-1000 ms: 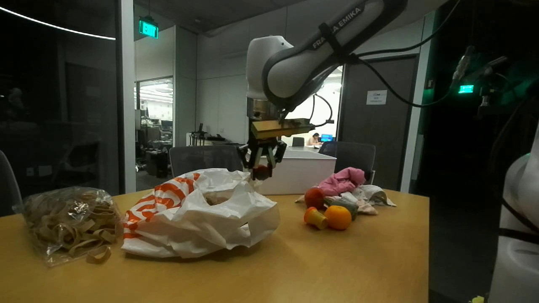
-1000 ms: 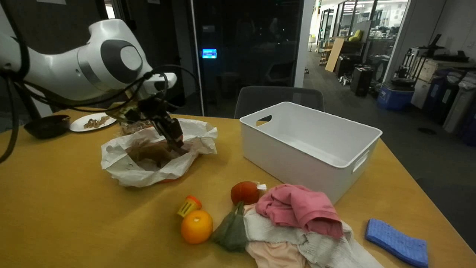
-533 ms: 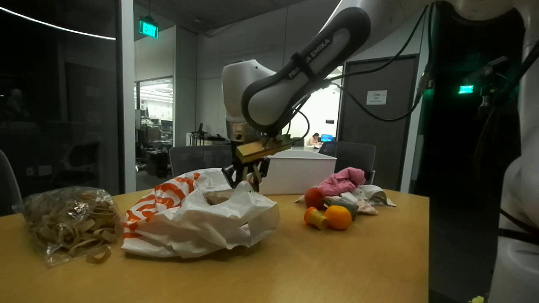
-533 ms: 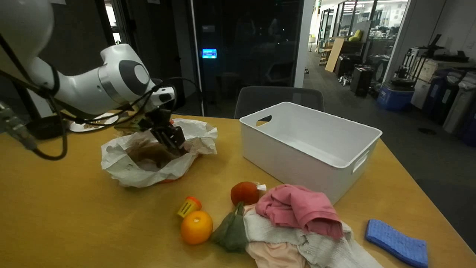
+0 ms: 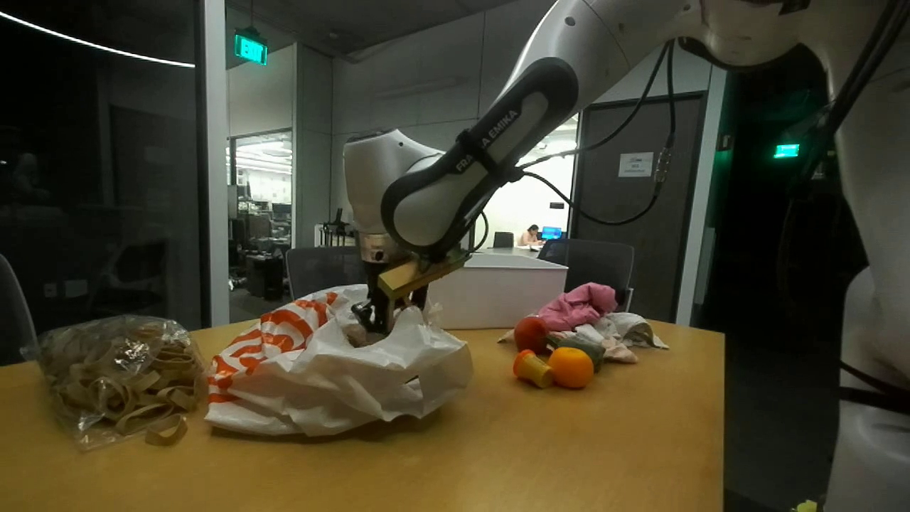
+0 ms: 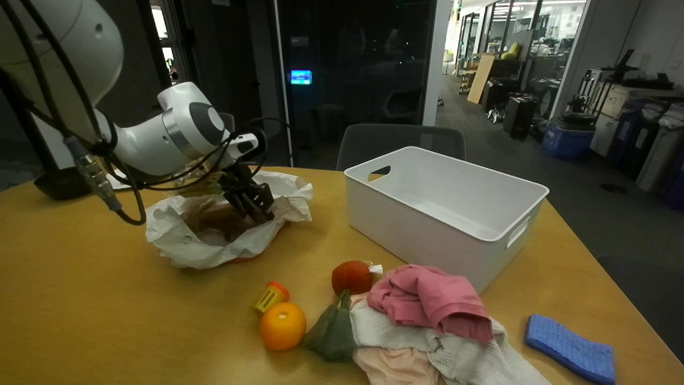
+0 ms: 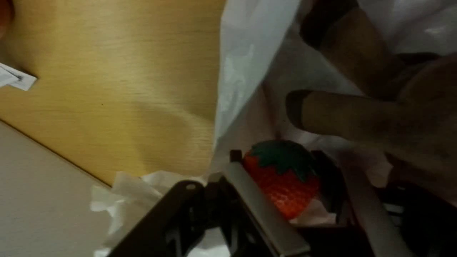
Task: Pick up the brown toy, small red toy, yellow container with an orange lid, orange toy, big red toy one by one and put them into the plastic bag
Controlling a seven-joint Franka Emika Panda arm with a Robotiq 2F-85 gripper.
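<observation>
Black fingers (image 7: 264, 208) hold the small red strawberry-shaped toy (image 7: 282, 182) in or just above the crumpled white plastic bag (image 5: 398, 377), too dim to say which; the dark-tipped brown soft toy (image 7: 392, 117) lies inside the bag.

Beyond the gripper (image 7: 277, 167), a grey panelled wall (image 5: 398, 89) is rising (a green rectangular exit sign (image 5: 251, 48) glowing above); underneath, a light-brown wooden table (image 5: 569, 455) is spreading.

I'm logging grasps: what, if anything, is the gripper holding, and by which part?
The gripper pinches the small red toy by opposite sides, near its green leafy top.
</observation>
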